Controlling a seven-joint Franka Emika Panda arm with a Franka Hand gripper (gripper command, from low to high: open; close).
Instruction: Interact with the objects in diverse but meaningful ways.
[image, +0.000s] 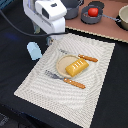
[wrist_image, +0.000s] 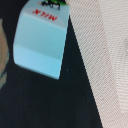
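The pale blue milk carton (image: 34, 50) is a boxy piece with red "MILK" lettering and stands on the dark table just off the placemat's edge at the exterior view's left. It fills much of the wrist view (wrist_image: 40, 42). My gripper (image: 50, 38) hangs above and just behind it, apart from it. Its fingers are open under the white hand. The yellow ridged bread block (image: 76, 66) lies on a small tan plate (image: 62, 65) in the middle of the placemat. The red tomato (image: 93, 11) sits in a dark pan at the back.
A wooden-handled knife (image: 81, 57) lies behind the plate and a wooden-handled fork (image: 66, 79) in front of it, both on the pale woven placemat (image: 95, 95) (wrist_image: 102, 65). Grey pots (image: 122, 17) stand on a wooden board at the back.
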